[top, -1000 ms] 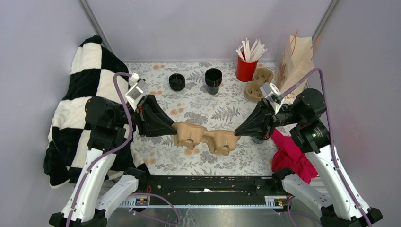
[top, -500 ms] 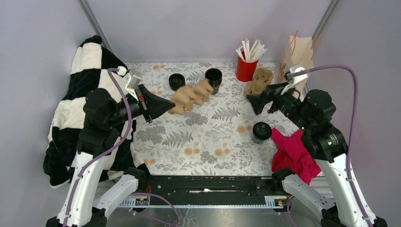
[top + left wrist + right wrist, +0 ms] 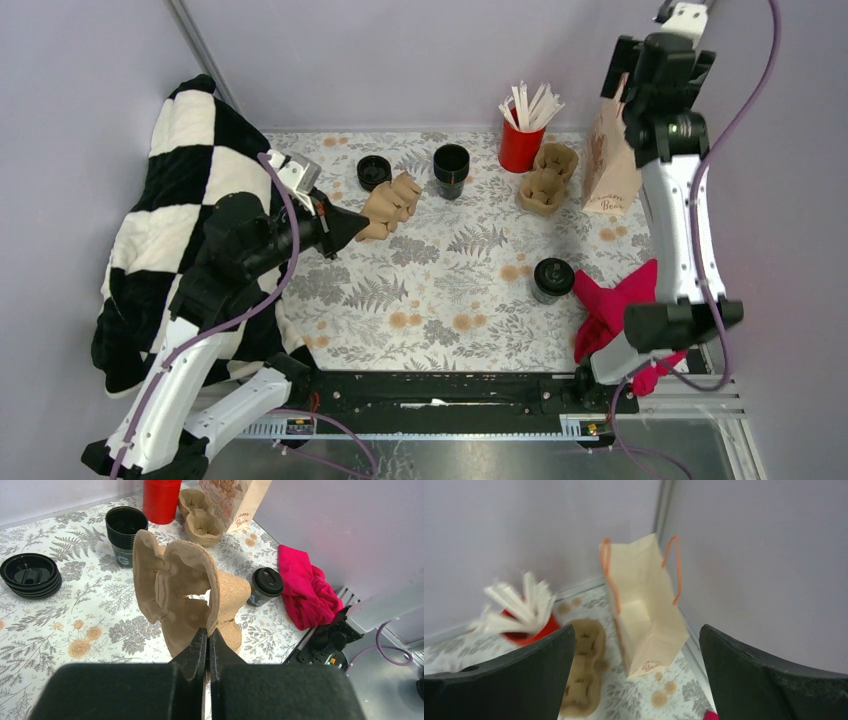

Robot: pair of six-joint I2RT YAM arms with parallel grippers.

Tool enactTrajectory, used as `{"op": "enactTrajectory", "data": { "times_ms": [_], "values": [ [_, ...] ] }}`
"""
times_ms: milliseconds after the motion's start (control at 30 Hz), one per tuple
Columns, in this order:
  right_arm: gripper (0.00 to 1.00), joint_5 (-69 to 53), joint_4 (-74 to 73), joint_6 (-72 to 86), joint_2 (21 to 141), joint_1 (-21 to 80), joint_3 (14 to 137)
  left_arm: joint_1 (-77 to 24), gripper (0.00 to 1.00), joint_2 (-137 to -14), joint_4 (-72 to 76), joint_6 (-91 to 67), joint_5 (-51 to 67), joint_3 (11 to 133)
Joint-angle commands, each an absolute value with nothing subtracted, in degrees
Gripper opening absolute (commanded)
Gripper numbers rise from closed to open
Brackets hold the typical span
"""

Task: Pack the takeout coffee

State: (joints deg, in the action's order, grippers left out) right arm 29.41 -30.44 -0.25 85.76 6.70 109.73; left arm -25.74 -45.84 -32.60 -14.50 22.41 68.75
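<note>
- One coffee cup [image 3: 553,279], black with a round black lid, is seen standing upright on the table [image 3: 440,300], on the right half towards the near edge; no tool is touching it.
- One pink cloth [image 3: 615,315] is crumpled just beside the cup on its right.
- One stack of open black cups [image 3: 451,168] and one stack of black lids [image 3: 374,172] are set near the back edge, slightly apart from each other.
- Two brown pulp carriers are counted: one carrier [image 3: 390,205] is held in the air, and a second carrier [image 3: 546,178] lies by the back right; whether more are nested in it cannot be told.
- One red cup [image 3: 521,145] filled with white sticks stands touching or just beside the second carrier.
- One paper bag [image 3: 610,160] with orange handles stands upright and open in the far right corner.
- One black-and-white checked blanket [image 3: 180,230] is draped along the left side.
- The left tool [image 3: 362,228] is pressed together on the edge of the lifted carrier, which is tilted on end above the table; the left arm is bent and reaches towards the back middle.
- The right tool [image 3: 636,630] is spread wide with nothing between its fingers; the right arm is stretched steeply upward, and the tool is pointed nearly level towards the bag and the back wall.
</note>
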Motion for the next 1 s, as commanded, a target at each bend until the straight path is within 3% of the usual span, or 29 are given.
{"op": "enactTrajectory", "data": {
  "times_ms": [0, 133, 333, 433, 567, 600, 700, 733, 967],
  "values": [
    [1.0, 25.63, -37.57, -0.37, 97.18, -3.09, 124.14, -27.75, 0.0, -45.94, -30.16, -13.64, 20.48, 68.79],
    [1.0, 20.33, -37.83, 0.3, 104.22, -9.45, 131.21, -28.75, 0.0, -47.16, -30.3, -13.3, 19.9, 68.88],
    [1.0, 7.62, -34.41, 0.36, 111.2, -16.33, 132.39, -29.35, 0.0, -49.88, -30.05, -13.15, 19.05, 68.83],
    [0.94, 5.45, -33.45, -1.36, 114.62, -17.27, 133.51, -29.35, 0.0, -51.04, -29.46, -13.56, 19.36, 68.84],
    [0.7, 4.92, -31.33, -2.17, 117.01, -17.57, 134.47, -29.31, 0.0, -52.77, -28.63, -14.57, 19.81, 69.17],
    [0.6, 4.54, -30.71, -2.49, 117.22, -17.58, 134.63, -29.26, 0.0, -53.1, -28.55, -14.97, 20.07, 69.26],
    [0.11, 4.71, -28.42, -3.12, 117.18, -17.58, 134.83, -29.27, 0.0, -53.5, -27.83, -16.44, 20.64, 69.13],
    [0.03, 5.26, -27.72, -3.5, 117.0, -17.58, 135.2, -29.27, 0.0, -53.52, -27.62, -16.9, 20.65, 69.06],
    [0.0, 1.27, -21.82, -1.91, 109.55, -17.58, 139.79, -29.27, 0.0, -52.24, -26.53, -20.64, 18.14, 68.14]
  ]
}}
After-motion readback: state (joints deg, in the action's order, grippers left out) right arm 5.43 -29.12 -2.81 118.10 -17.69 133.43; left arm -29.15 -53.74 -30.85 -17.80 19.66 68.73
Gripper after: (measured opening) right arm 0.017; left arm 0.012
